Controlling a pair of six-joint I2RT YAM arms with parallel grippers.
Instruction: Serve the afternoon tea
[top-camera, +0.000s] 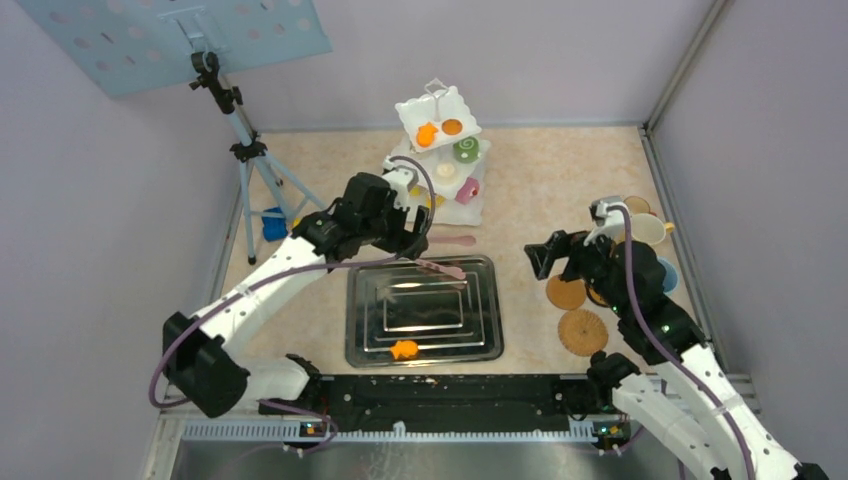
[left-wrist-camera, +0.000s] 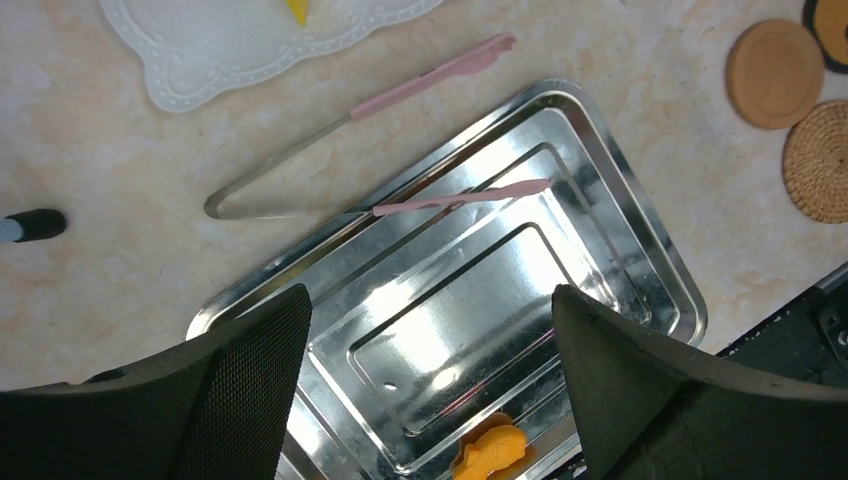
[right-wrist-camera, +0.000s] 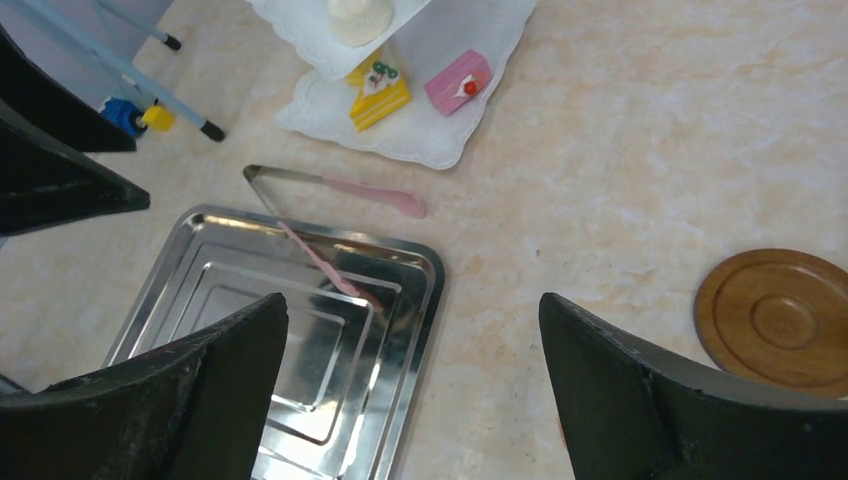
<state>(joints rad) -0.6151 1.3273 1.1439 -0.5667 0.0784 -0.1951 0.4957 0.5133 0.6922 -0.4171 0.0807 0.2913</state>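
Observation:
The white three-tier stand (top-camera: 441, 108) stands at the back with several pastries on its tiers, among them a green swirl (top-camera: 465, 150), a pink one (right-wrist-camera: 458, 82) and a yellow one (right-wrist-camera: 380, 95). One orange pastry (top-camera: 404, 349) lies alone at the near edge of the steel tray (top-camera: 490, 300); it also shows in the left wrist view (left-wrist-camera: 490, 452). My left gripper (top-camera: 413, 244) hovers open and empty over the tray's far edge. My right gripper (top-camera: 542, 260) is open and empty between the tray and the round coasters (top-camera: 566, 292). Mugs (top-camera: 645, 228) cluster at the right edge.
Pink tongs (top-camera: 445, 266) lie open, one arm across the tray's far rim, the other on the table (left-wrist-camera: 430, 80). A woven coaster (top-camera: 583, 331) lies near the right arm. A tripod (top-camera: 250, 170) stands at the back left. A wooden coaster (right-wrist-camera: 780, 320) is right of my right gripper.

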